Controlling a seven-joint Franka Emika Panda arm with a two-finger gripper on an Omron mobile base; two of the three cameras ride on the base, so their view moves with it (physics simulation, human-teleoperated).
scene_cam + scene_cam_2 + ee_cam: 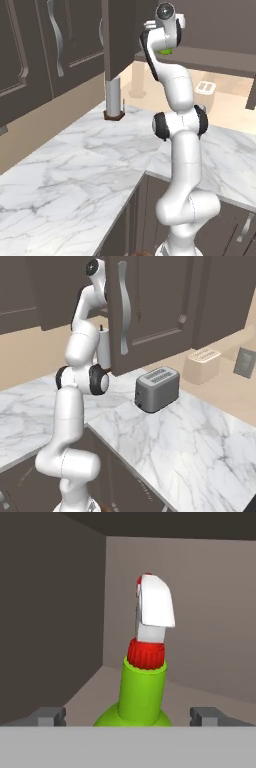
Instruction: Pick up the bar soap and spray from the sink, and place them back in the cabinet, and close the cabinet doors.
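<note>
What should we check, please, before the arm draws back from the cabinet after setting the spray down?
1. Gripper open: ok, fingers stand wide on either side of the spray.
2. Spray upright: ok, nozzle points up.
3. Spray inside the cabinet: ok, walls and shelf surround it.
4. Fingers apart from the bottle: ok, a gap shows on both sides.
5. Cabinet door open for retreat: ok, it stands open beside the arm.
6. Bar soap in place: cannot tell.
</note>
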